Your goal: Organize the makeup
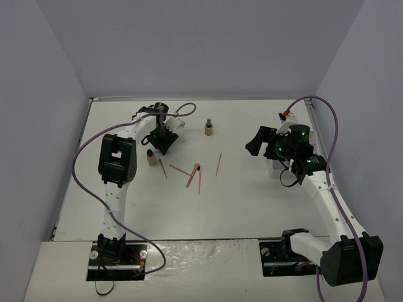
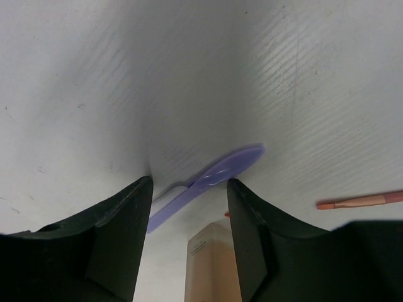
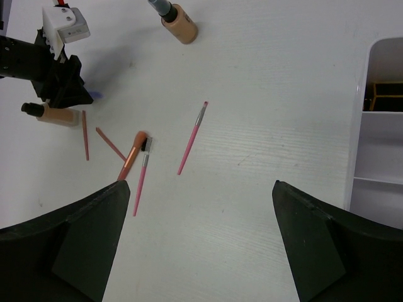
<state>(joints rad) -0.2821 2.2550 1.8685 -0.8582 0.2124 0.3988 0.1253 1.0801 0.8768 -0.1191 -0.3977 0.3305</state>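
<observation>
My left gripper [image 1: 165, 143] is open and low over the table at the back left. In the left wrist view its fingertips [image 2: 146, 189] flank a lilac stick [image 2: 211, 177] lying on the table. A standing tan bottle [image 2: 211, 264] shows between the fingers, nearer the camera; it also shows in the top view [image 1: 151, 159]. A second tan bottle [image 1: 208, 129] stands upright. Several pink sticks [image 1: 192, 176] lie scattered mid-table, one [image 1: 218, 163] apart. My right gripper [image 3: 200, 185] is open and empty, high above bare table right of the sticks [image 3: 192, 138].
The white compartment tray [image 3: 378, 126] lies at the right, partly hidden under the right arm in the top view [image 1: 274, 167]. An orange-handled brush [image 3: 131, 160] lies among the sticks. Grey walls close in the table on three sides.
</observation>
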